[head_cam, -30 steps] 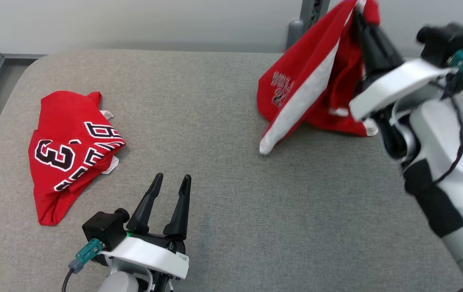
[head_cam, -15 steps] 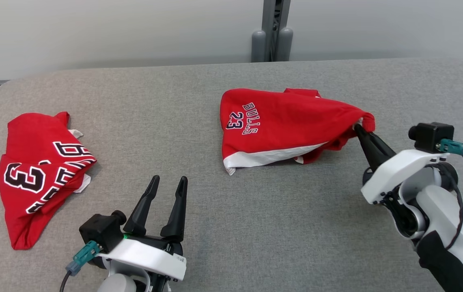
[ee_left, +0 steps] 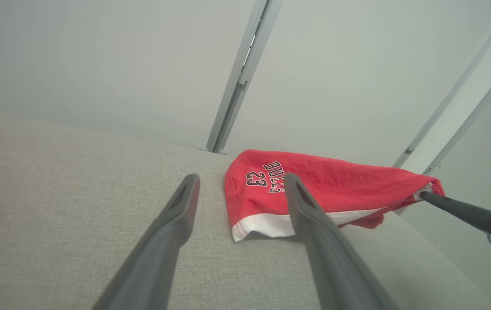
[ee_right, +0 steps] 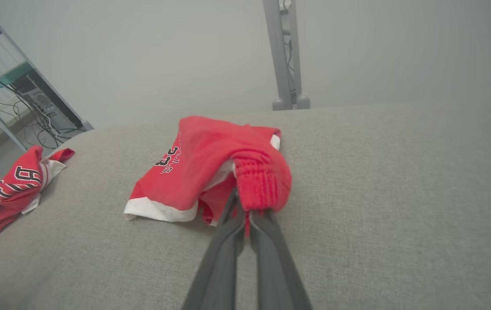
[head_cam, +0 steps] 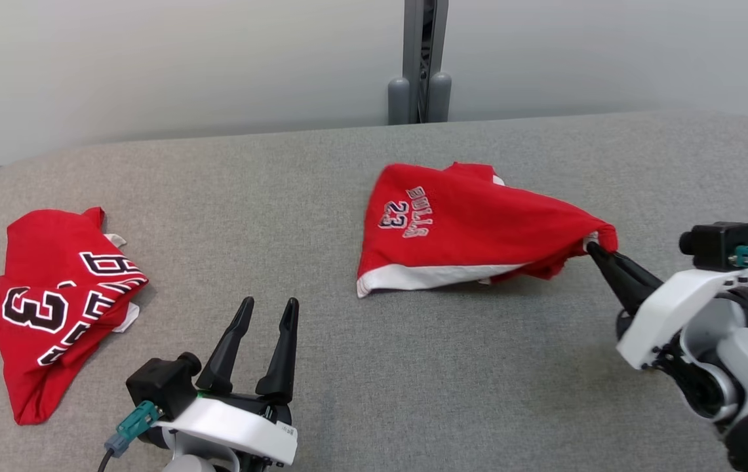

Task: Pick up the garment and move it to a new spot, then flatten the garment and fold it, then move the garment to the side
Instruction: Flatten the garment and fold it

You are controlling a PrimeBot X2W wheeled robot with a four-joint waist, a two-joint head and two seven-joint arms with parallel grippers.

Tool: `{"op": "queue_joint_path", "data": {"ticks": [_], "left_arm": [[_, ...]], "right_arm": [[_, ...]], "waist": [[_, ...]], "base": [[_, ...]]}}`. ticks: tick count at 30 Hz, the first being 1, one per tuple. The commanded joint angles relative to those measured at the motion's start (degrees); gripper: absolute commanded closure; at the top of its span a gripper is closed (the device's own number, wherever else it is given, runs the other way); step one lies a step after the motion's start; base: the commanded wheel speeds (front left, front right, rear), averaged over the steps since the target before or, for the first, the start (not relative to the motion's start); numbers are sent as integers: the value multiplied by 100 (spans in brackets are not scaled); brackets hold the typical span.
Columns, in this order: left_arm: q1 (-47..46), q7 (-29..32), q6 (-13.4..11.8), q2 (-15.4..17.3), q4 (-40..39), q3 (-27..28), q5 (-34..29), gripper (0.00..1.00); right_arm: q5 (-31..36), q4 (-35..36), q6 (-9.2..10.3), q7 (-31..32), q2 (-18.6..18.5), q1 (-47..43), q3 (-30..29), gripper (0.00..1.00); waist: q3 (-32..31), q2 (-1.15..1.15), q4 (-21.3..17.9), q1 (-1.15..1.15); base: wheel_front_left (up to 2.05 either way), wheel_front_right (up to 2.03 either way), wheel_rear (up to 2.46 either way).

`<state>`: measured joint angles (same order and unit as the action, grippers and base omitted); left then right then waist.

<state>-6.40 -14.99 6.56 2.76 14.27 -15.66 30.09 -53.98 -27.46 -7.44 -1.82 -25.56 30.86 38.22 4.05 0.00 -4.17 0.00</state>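
The garment is a pair of red shorts with white trim and "BULLS 23" lettering, lying right of the table's middle; it also shows ahead as the garment and up close as the garment. My right gripper is shut on its ribbed right end, which is lifted a little off the cloth; in the right wrist view my right gripper pinches that red band. My left gripper stands open near the front edge, left of the shorts and holding nothing; in its own wrist view my left gripper points toward them.
A second red garment with black and white lettering lies crumpled at the far left of the grey padded table. A grey metal post rises behind the table's far edge. Cables and shelving stand off the left side.
The right gripper has brought the shorts down from hanging high at the back right to lying on the table, then drawn them rightward. The head camera has shifted. The left gripper has stayed open.
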Motion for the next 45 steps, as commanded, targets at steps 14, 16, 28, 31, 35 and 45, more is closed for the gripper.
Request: {"op": "queue_joint_path", "data": {"ticks": [14,16,28,31,35,45], "left_arm": [[69,-20,-23,24,-88,-14,-51,0],[27,-20,-13,24,-73,-41,-85,0],[-216,-20,51,23,31,-135,-206,0],[-278,-20,57,22,31,-159,-211,0],[-319,-20,73,24,19,-205,-183,0],[-302,-20,84,22,-3,-158,-144,0]], "right_arm": [[-78,1421,-11,1867,-733,-1007,-1023,100],[54,1290,-11,1962,-608,-883,-1153,100],[872,-487,-10,1876,-120,424,-1068,100],[1119,-1180,-11,1721,-60,757,-965,100],[1454,-2028,-10,1584,-32,1076,-698,100],[1495,-3159,-7,2120,77,1212,-208,100]], "waist": [[-56,0,14,0],[13,0,66,0],[450,0,643,0],[552,0,794,0],[664,0,949,0],[718,0,923,0]], "base": [[0,0,0],[0,0,0],[0,0,0],[0,0,0],[0,0,0],[0,0,0]]}}
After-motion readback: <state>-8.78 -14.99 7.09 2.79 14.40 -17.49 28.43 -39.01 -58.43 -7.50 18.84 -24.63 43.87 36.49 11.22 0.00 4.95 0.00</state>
